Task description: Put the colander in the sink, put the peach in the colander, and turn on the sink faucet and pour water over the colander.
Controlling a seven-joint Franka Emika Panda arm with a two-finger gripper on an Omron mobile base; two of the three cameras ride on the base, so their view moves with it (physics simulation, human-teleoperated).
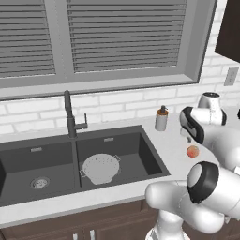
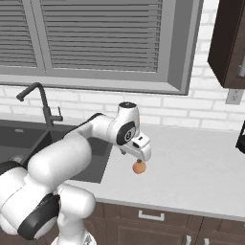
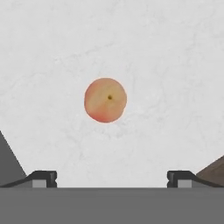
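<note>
Peach (image 3: 105, 100) sits on the white counter (image 2: 191, 162), right of the sink (image 1: 140, 154), untouched. Gripper (image 3: 111, 178) hangs directly above it, jaws spread wide, holding nothing. Colander (image 1: 100, 168) sits in the sink's right basin, below the faucet (image 1: 70, 115).

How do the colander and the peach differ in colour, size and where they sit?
The colander is pale grey-white and perforated; the peach is smooth orange-red. The colander is much bigger than the peach. The colander sits in the sink; the peach lies on the counter. Both are round.
</note>
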